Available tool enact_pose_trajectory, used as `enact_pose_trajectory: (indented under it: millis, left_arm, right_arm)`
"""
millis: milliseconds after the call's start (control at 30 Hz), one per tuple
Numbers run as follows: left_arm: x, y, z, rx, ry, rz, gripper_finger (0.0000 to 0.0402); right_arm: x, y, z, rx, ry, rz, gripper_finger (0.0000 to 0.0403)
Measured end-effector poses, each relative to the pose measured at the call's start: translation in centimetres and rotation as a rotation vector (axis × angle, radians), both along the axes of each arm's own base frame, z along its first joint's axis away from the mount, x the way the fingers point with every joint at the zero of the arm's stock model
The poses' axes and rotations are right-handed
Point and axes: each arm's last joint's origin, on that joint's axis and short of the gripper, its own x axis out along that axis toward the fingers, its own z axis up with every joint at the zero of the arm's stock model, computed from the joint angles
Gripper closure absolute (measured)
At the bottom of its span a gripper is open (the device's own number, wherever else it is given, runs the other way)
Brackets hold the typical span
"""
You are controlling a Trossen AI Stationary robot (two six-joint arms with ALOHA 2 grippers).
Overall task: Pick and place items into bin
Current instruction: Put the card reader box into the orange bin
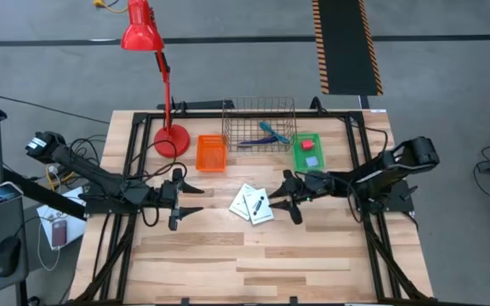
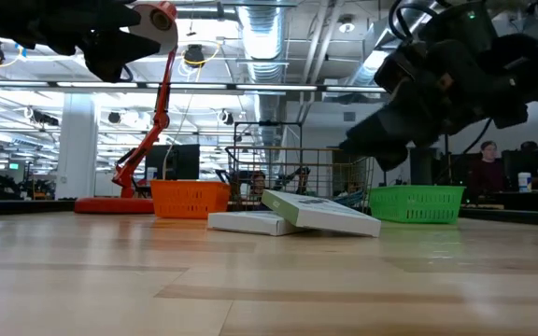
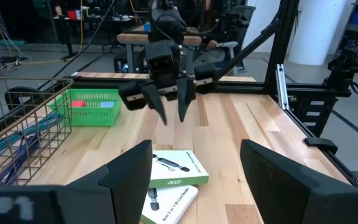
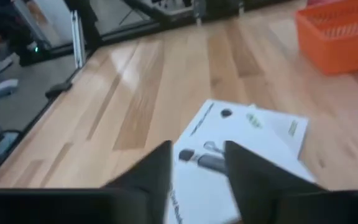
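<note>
Two flat white packets with dark print lie mid-table (image 1: 251, 204). One is tilted, its edge propped on the other (image 2: 320, 213), which lies flat (image 2: 248, 222). My right gripper (image 1: 279, 199) hovers open just right of and above them, and the upper packet (image 4: 247, 134) shows past its fingers. My left gripper (image 1: 192, 198) is partly open, left of the packets (image 3: 174, 167), above the table. A dark blue and a teal bundle of cord lie in the wire basket (image 1: 260, 110). The small red block (image 1: 310, 144) sits in the green bin (image 1: 306, 159).
An orange bin (image 1: 211, 153) stands left of the wire basket, with a red desk lamp's base (image 1: 171, 140) beside it. A black frame rail runs along the table's sides. Bare wood lies toward the near edge (image 1: 245, 263).
</note>
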Motion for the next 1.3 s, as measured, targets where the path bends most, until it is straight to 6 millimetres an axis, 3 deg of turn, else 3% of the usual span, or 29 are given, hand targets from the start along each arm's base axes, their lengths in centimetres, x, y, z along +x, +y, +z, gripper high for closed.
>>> enact_pose_trajectory:
  millis: [100,167,467,700,933,1300]
  left_arm:
    - [0.0,0.0,0.0,-0.009,0.000,0.001,0.0168]
    - [0.0,0.0,0.0,-0.009,0.000,0.000,0.0168]
    - [0.1,0.2,-0.1,-0.013,0.009,-0.040,0.0168]
    - [0.9,0.5,0.8,-0.004,0.092,-0.061,0.0168]
    - [3.3,0.2,1.6,0.088,0.299,-0.039,0.0168]
    - [7.9,0.6,0.5,0.117,0.531,-0.094,0.0168]
  right_arm:
    - [-0.1,0.4,-0.1,-0.001,0.020,0.017,0.0365]
    - [-0.3,0.5,-0.1,-0.003,0.039,0.024,0.0392]
    - [-1.4,0.0,-1.3,-0.004,0.255,-0.113,0.0400]
    - [-1.6,-0.1,-1.7,-0.007,0.292,-0.144,0.0401]
    - [-1.8,-0.1,-2.0,0.025,0.330,-0.166,0.0402]
    - [-1.9,-0.1,-2.2,0.087,0.360,-0.202,0.0402]
